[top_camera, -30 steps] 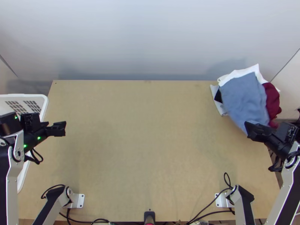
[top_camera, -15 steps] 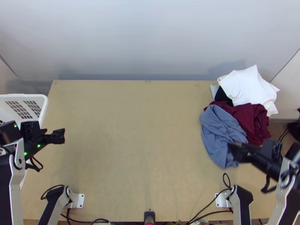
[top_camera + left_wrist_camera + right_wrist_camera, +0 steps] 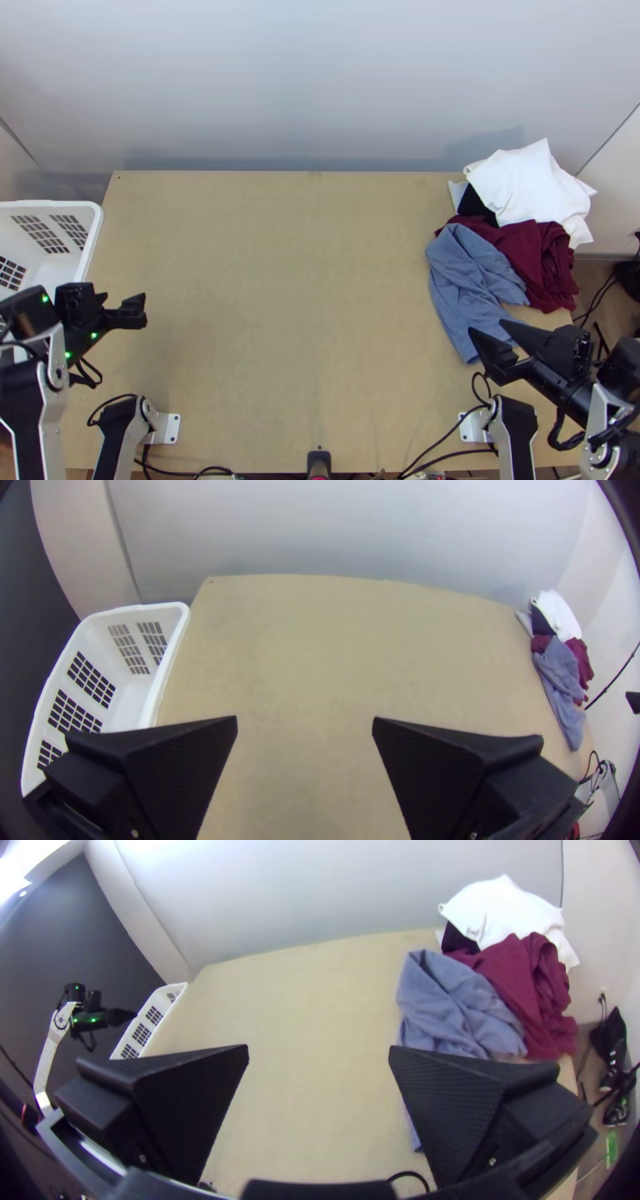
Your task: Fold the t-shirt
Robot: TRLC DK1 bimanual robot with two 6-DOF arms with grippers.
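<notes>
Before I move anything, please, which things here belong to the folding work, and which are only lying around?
Likely for the job:
bunched blue cloth, perhaps the t-shirt
right hand, open
left hand, open

Likely just lying about:
maroon cloth
white cloth
black cloth
white basket

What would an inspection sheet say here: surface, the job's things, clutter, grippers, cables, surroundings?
Surface: light wooden table, no damage seen.
Job's things: blue-grey cloth, maroon cloth, white cloth and black cloth heaped at right, unfolded; which is the t-shirt, can't tell.
Clutter: small dark device at near edge, middle.
Left gripper: open, nothing held, near the left edge.
Right gripper: open, nothing held, at the blue-grey cloth's near end.
Cables: black cable looped by the right arm's base.
Surroundings: white basket at left edge; pale wall behind.
</notes>
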